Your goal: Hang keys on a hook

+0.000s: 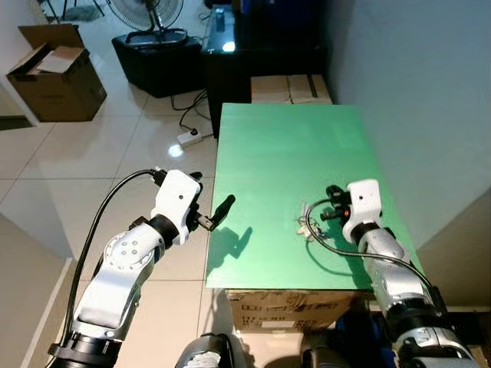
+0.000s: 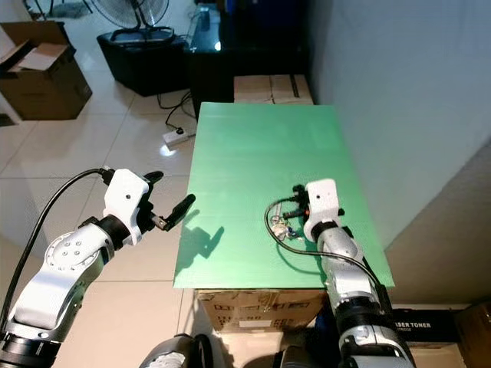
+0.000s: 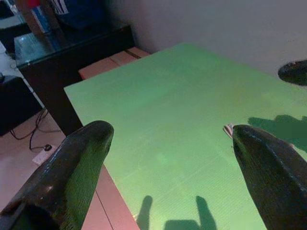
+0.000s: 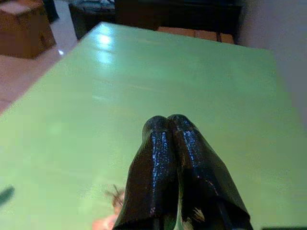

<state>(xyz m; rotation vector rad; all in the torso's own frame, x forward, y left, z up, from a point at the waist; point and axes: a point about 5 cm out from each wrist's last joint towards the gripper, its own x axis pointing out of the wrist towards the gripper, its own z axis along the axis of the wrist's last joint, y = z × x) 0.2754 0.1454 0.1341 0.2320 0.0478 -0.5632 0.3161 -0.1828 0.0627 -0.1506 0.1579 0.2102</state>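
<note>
- Keys (image 1: 304, 227) lie on the green worktop (image 1: 284, 161) near its front edge, just beside the right tool (image 4: 172, 125).
- Right tool rests low over the worktop with its two black fingers pressed together, gripping nothing visible; a dark cable loops beside it.
- Left tool (image 3: 168, 143) hovers at the worktop's left edge, fingers spread wide and empty.
- Cardboard box (image 1: 55, 73) on the tiled floor and fan on a black stand beyond.

Home room, tiled floor (image 1: 138, 153), fan (image 1: 146, 15), cardboard box (image 1: 57, 77)
</note>
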